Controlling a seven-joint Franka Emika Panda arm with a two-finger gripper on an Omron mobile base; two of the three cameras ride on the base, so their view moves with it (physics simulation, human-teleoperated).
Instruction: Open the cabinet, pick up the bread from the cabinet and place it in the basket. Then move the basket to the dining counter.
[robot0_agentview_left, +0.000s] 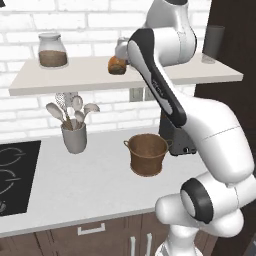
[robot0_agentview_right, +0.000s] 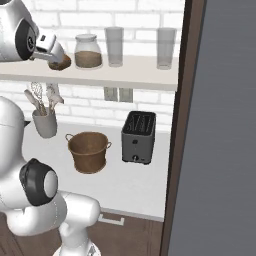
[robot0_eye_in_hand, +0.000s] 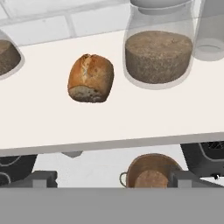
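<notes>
- Left base view: a white brick wall backed a light grey worktop (robot0_agentview_left: 90, 185) with a black cooktop (robot0_agentview_left: 15, 175) at its left. The pale cabinet (robot0_agentview_left: 75, 80) shelf ran along the wall above. The bread (robot0_agentview_left: 116, 65) lay on that shelf, partly behind the white arm, with a glass jar (robot0_agentview_left: 52, 50) of brown filling well to its left. Below, the brown basket (robot0_agentview_left: 147, 154) stood upright on the worktop, near a grey utensil cup (robot0_agentview_left: 74, 136) holding spoons.
- Right base view: the gripper (robot0_agentview_right: 56, 56) was up at the shelf, still short of the bread (robot0_agentview_right: 61, 63); how its jaws stood could not be read here. A second jar (robot0_agentview_right: 88, 51) and two tumblers (robot0_agentview_right: 114, 46) stood further right. The basket (robot0_agentview_right: 89, 151) sat beside a dark toaster (robot0_agentview_right: 138, 137) on the worktop.
- Hand view: the bread (robot0_eye_in_hand: 91, 78) lay on the shelf plank (robot0_eye_in_hand: 109, 118), just beside a jar (robot0_eye_in_hand: 158, 54) and not touching it. The gripper stood wide apart and held nothing; its two tips sat at the bottom edge, well short of the loaf. The basket (robot0_eye_in_hand: 151, 170) showed below the shelf's edge.
</notes>
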